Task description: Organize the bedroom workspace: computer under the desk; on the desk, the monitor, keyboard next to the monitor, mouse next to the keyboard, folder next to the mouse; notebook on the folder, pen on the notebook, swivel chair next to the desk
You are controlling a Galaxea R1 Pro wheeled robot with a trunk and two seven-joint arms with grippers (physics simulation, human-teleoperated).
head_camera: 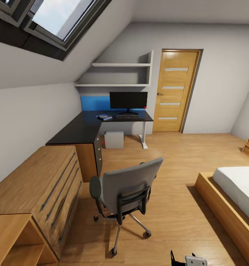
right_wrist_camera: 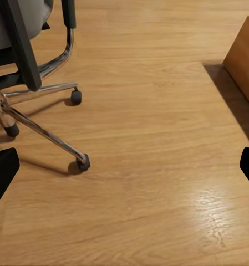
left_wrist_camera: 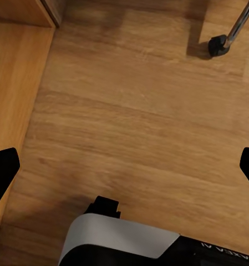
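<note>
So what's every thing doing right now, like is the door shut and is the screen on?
Door: shut.
Monitor: upright on the desk, screen dark.
Keyboard: flat on the desk, in front of the monitor.
Computer: standing on the floor under the desk.
Chair: upright, away from the desk, back toward us.
Drawers: shut.
Left gripper: open, empty.
Right gripper: open, empty.

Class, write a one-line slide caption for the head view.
Attic bedroom: grey swivel chair stands on the wood floor apart from the black desk, which carries the monitor; computer sits underneath.
</note>
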